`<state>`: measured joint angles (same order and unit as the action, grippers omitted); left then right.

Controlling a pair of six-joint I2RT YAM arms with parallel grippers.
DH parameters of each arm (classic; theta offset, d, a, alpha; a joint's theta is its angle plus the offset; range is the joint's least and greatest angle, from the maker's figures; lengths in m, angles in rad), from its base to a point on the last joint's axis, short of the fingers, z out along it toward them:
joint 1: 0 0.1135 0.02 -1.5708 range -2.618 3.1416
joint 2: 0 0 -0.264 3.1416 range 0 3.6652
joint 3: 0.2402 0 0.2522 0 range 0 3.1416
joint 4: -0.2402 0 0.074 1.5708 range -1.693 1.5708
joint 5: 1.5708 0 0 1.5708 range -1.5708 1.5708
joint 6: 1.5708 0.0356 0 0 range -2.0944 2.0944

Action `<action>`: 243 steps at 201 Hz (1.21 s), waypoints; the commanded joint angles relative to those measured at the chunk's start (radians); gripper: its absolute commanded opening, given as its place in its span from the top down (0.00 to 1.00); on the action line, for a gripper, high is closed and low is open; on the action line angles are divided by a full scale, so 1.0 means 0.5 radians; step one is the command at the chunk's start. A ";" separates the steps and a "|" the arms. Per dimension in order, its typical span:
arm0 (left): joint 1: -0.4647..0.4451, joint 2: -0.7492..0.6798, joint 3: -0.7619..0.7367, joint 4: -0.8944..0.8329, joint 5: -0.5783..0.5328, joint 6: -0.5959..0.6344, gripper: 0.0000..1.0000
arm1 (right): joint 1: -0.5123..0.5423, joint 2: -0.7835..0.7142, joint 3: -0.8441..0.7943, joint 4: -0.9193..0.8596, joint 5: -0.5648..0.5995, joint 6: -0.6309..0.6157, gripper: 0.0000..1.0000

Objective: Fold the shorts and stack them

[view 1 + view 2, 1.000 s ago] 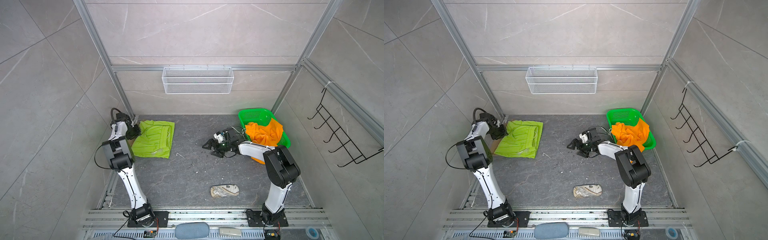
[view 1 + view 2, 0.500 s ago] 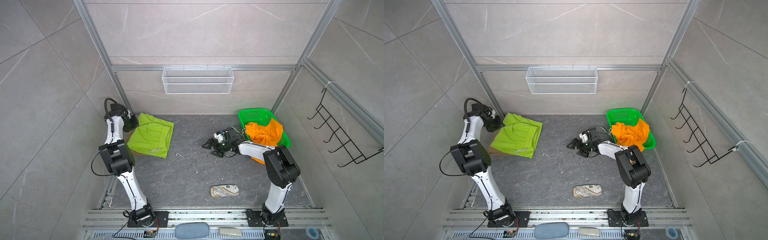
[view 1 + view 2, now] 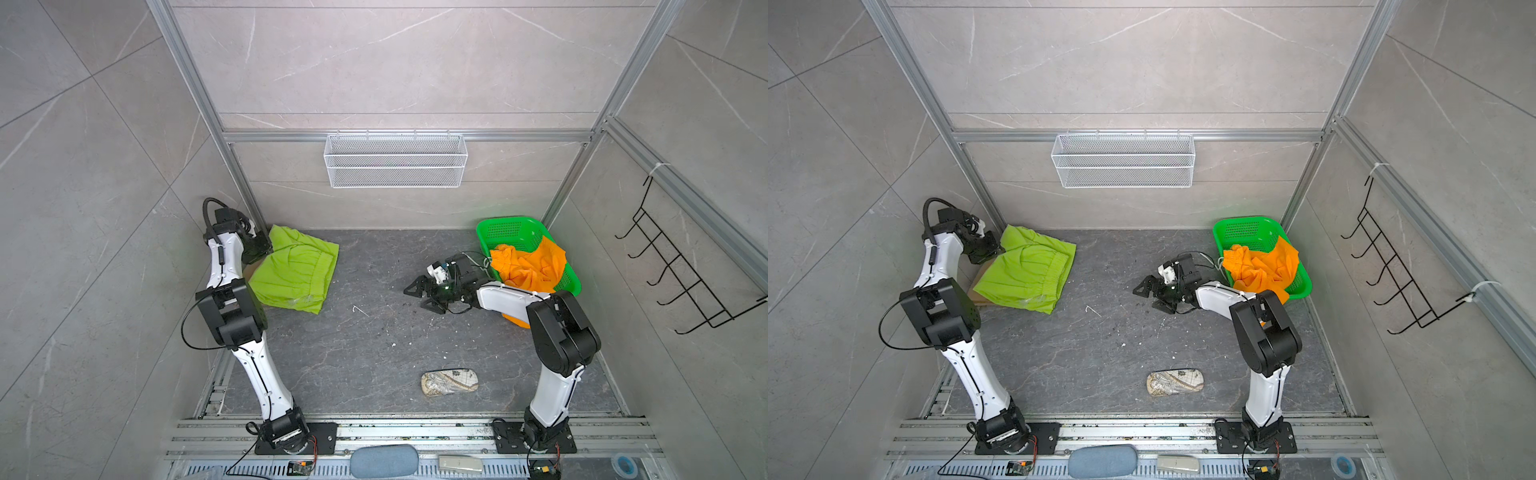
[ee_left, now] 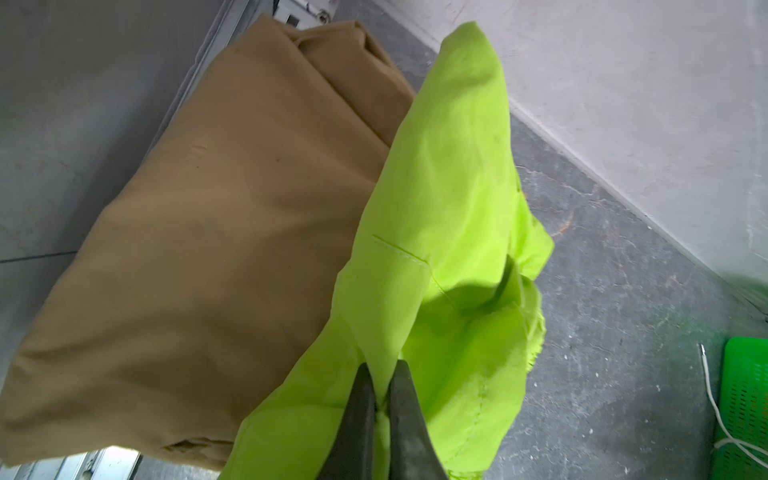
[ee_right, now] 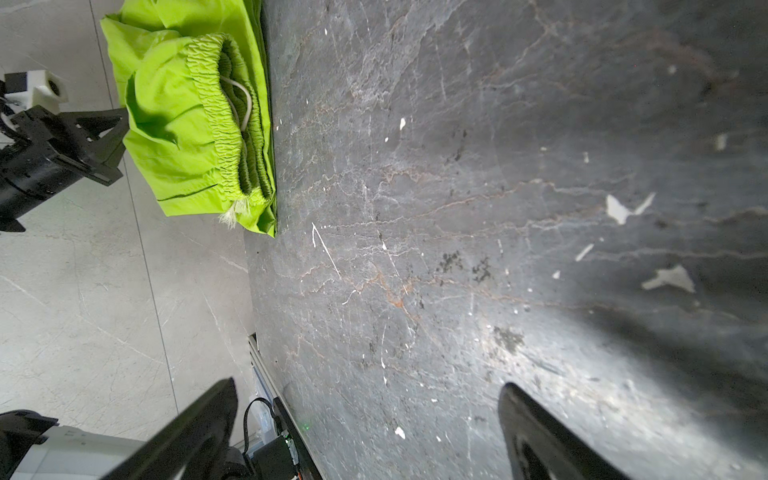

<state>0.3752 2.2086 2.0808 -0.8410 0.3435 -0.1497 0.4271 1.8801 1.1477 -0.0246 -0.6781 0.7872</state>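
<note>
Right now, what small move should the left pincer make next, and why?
Probably lower the pinched edge of the green shorts outward over the tan pair and let go: the left pincer is shut on that lifted edge, with the tan shorts partly underneath.

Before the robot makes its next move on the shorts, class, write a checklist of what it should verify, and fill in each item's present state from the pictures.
1. Does the left gripper pinch the green shorts? Ok: jaws shut on a cloth edge.
2. Are the tan shorts folded underneath? Ok: flat, partly uncovered.
3. Do the green shorts sit squarely on the tan pair? Not ok: offset, with one edge lifted.
4. Is the right gripper free? Ok: open and empty above the table.
5. Are the orange shorts folded? Not ok: bunched in the basket, hanging over its rim.
6. Is the pouch out of the way? Ok: it lies apart near the front.
</note>
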 commanded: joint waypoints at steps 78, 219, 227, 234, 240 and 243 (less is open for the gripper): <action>0.072 0.188 0.097 -0.059 -0.123 -0.055 0.60 | 0.017 0.016 0.022 0.005 -0.011 0.018 0.01; -0.225 -0.334 -0.317 0.115 -0.072 -0.351 0.00 | 0.082 0.033 0.078 -0.021 -0.001 0.025 0.01; -0.224 -0.358 -0.361 0.183 -0.078 -0.379 0.00 | 0.085 0.027 0.073 -0.036 0.005 0.013 0.01; -0.226 -0.365 -0.367 0.191 -0.105 -0.385 0.00 | 0.085 0.021 0.070 -0.043 0.008 0.005 0.01; -0.223 -0.369 -0.359 0.181 -0.131 -0.385 0.00 | 0.085 0.020 0.067 -0.053 0.008 -0.005 0.01; -0.226 -0.369 -0.349 0.169 -0.150 -0.382 0.00 | 0.085 0.020 0.067 -0.059 0.010 -0.009 0.01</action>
<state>0.2470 2.0670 1.9114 -0.7746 0.3069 -0.3107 0.4629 1.8835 1.1587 -0.0284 -0.6777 0.7933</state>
